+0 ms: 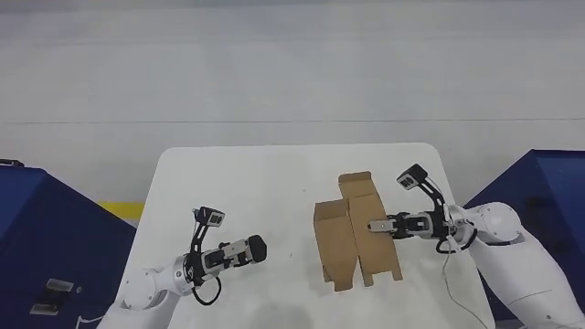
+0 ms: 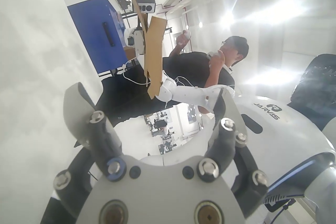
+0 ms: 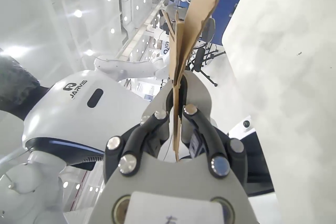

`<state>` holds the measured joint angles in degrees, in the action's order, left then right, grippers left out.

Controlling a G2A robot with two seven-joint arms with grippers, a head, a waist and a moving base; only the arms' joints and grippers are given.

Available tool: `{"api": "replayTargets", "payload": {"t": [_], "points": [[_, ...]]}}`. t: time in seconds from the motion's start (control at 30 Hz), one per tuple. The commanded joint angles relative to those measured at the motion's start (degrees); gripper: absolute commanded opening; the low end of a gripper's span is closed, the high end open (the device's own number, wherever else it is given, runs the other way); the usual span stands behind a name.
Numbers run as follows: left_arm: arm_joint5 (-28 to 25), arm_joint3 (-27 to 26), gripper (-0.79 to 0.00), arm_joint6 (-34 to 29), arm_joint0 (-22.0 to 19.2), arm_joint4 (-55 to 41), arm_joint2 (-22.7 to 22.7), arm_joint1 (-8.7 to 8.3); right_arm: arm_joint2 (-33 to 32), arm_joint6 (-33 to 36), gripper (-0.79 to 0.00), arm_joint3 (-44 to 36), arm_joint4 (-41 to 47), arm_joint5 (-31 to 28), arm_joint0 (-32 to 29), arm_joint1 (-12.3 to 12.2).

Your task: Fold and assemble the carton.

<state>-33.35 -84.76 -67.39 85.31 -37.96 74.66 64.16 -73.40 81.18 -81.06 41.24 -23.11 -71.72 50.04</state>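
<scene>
Flat carton [image 1: 355, 228] over the table's [image 1: 238, 192] right side, edge pinched by the right gripper [image 1: 377, 226]; left gripper [image 1: 256, 249] wide open, empty, well apart; that single thin hold could slip or twist.

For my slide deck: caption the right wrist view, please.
Right end effector shut on the edge of the cardboard carton, over the white table.

A white, round-cornered table [image 1: 228, 183] stands on a pale grey floor [image 1: 274, 55]; a brown carton [image 1: 352, 233] sits over its right half, contact unclear.
</scene>
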Motion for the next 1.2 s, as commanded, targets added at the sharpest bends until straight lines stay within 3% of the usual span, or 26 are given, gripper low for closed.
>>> {"api": "replayTargets", "payload": {"t": [0.0, 0.17, 0.3, 0.47, 0.6, 0.73, 1.17], "points": [[-0.03, -0.03, 0.000, 0.02, 0.00, 0.07, -0.03, 0.01, -0.29, -0.29, -0.785, 0.08, -0.31, -0.30, -0.09, -0.05], [-0.03, -0.03, 0.000, 0.02, 0.00, 0.07, -0.03, 0.01, -0.29, -0.29, -0.785, 0.08, -0.31, -0.30, -0.09, -0.05], [-0.03, -0.03, 0.000, 0.02, 0.00, 0.07, -0.03, 0.01, -3.02, -4.57, -0.785, -1.73, -1.81, -2.40, -0.04, -0.27], [-0.03, -0.03, 0.000, 0.02, 0.00, 0.07, -0.03, 0.01, -14.01, -9.28, -0.785, -13.12, -0.47, -7.60, -2.91, -1.39], [-0.03, -0.03, 0.000, 0.02, 0.00, 0.07, -0.03, 0.01, -20.74, -13.82, -0.785, -24.37, -0.90, -6.67, -7.73, -1.82], [-0.03, -0.03, 0.000, 0.02, 0.00, 0.07, -0.03, 0.01, -23.13, -14.18, -0.785, -31.95, 1.57, -4.98, -10.73, -1.83], [-0.03, -0.03, 0.000, 0.02, 0.00, 0.07, -0.03, 0.01, -23.22, -14.14, -0.785, -32.16, 1.55, -4.78, -10.83, -1.83]]}}
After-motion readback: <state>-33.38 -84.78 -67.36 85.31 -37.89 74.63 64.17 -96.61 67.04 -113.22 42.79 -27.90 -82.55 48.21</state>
